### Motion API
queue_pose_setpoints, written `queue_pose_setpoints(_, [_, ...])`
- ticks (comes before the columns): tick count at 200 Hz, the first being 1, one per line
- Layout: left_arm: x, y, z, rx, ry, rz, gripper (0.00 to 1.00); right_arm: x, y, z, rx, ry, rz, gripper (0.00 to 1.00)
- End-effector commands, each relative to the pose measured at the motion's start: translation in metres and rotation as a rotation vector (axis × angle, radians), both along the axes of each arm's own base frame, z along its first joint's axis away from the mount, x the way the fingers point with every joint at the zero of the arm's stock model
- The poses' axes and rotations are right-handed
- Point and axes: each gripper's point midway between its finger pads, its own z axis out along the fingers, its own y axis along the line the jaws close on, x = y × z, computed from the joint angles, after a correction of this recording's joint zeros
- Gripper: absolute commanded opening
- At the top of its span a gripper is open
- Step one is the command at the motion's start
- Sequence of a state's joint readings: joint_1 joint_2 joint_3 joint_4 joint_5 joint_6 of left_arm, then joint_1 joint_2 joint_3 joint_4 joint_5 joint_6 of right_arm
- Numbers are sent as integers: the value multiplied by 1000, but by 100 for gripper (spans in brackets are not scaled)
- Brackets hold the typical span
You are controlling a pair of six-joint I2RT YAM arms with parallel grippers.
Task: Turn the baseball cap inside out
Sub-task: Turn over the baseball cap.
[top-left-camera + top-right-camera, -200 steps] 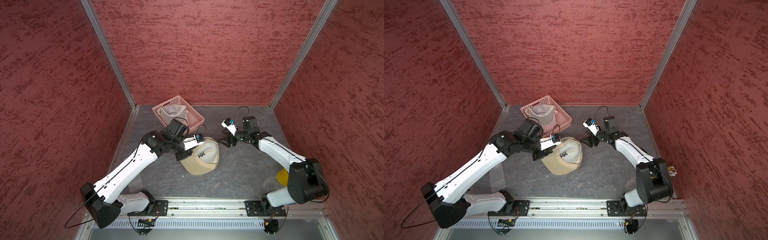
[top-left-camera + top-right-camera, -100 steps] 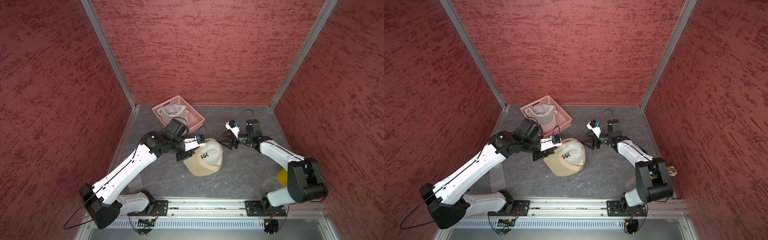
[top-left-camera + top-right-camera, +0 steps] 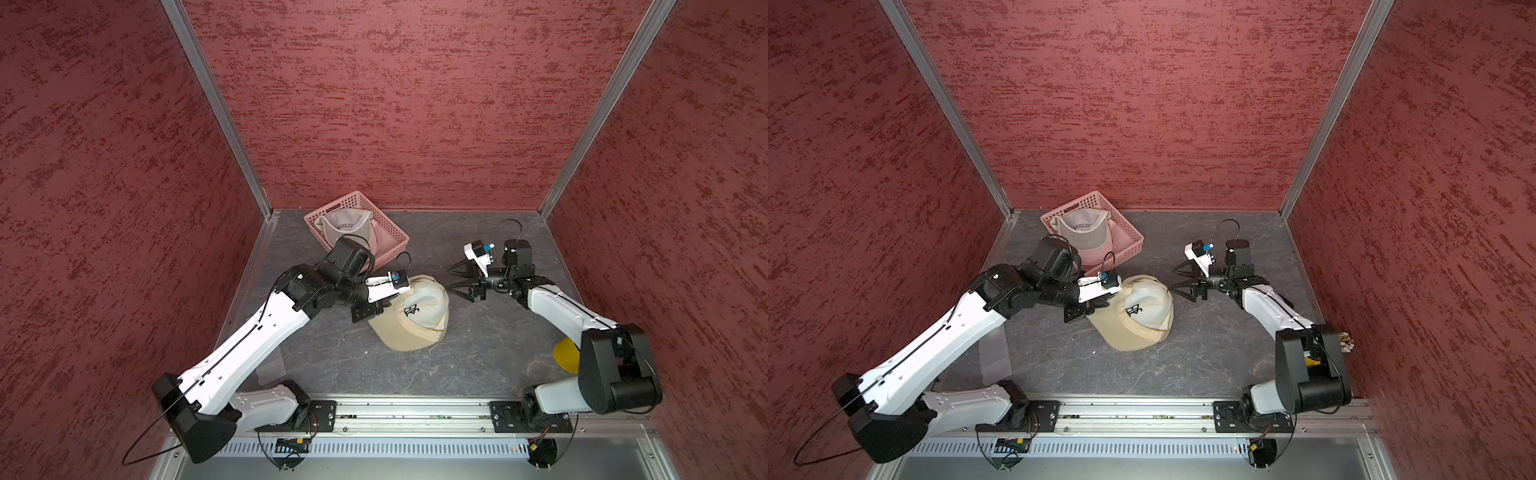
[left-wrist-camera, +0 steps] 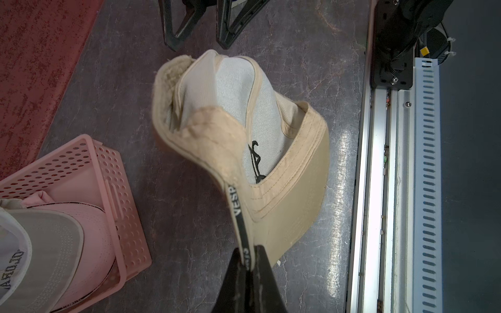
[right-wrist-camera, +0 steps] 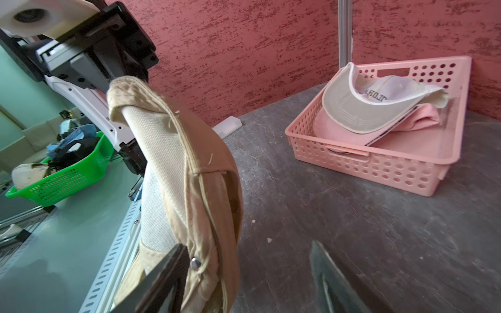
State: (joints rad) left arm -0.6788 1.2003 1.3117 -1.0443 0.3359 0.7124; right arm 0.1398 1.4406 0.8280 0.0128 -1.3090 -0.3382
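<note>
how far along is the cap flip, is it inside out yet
Looks mostly done: the tan cap shows pale lining and seam tape facing outward over the crown. In hand: the left gripper is shut on its black-taped rim. Left: the rear edge looks folded, and the right gripper, open beside the cap, grips nothing.

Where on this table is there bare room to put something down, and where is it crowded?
Bare: the table strip between the tan cap and the front rail; also the back stretch between the pink basket and the right gripper. Crowded: mid-table, where left gripper, cap and basket meet.
</note>
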Motion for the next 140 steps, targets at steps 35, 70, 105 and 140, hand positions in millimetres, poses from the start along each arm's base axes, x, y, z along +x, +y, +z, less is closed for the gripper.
queue_pose_setpoints(35, [3,-10,20,-70,-60,-45,0,-18,33,-1,-2,54,165,76])
queue_pose_setpoints(70, [5,-9,21,-73,-79,-44,0,-27,54,0,-9,69,240,67])
queue_pose_setpoints(105, [19,-3,18,-80,-88,6,0,-35,65,14,33,64,310,28])
queue_pose_setpoints(140, [45,11,19,-82,-58,176,0,-2,70,9,-29,35,81,0])
